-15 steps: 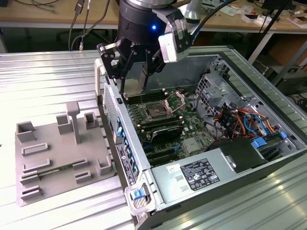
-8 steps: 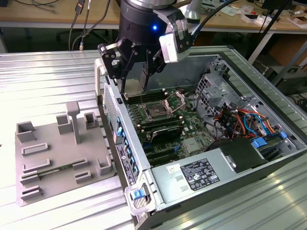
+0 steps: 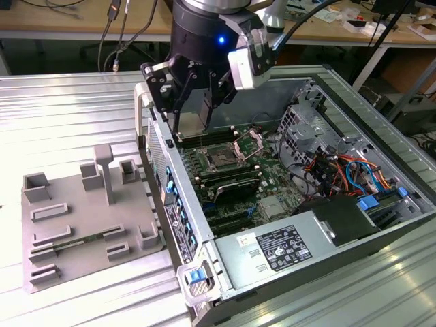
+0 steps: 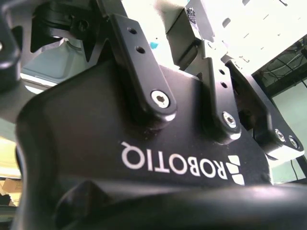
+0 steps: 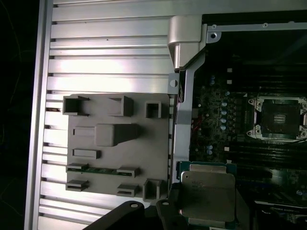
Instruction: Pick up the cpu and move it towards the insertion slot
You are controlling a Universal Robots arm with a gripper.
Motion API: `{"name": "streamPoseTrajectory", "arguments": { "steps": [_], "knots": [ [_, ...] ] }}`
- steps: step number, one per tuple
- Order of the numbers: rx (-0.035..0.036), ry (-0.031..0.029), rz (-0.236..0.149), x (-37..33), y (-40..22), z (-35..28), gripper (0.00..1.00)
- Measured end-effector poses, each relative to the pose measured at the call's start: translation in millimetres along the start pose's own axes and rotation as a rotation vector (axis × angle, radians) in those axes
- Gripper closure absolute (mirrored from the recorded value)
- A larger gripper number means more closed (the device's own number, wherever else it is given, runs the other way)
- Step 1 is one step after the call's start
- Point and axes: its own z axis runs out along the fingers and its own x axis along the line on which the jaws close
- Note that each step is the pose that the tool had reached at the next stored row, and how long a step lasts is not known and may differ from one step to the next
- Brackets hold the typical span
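Pincer [image 3: 193, 109] clamps the cpu [image 5: 207, 195] by its edges, above the board just left of the insertion slot [image 3: 219, 161] in the exterior view. Looks light, stiff, slick, fragile underneath; edge grip suits it.

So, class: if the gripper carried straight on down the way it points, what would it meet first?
Probably the green motherboard beside the insertion slot, not the slot itself. The gripper holds the cpu above the open case; depth is unclear.
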Motion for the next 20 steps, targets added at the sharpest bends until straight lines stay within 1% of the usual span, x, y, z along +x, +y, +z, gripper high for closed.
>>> {"name": "streamPoseTrajectory", "arguments": {
  "steps": [20],
  "knots": [
    [0.0001, 0.0001, 0.0, -5.5, -0.4, 1.6, 0.47]
  ]
}}
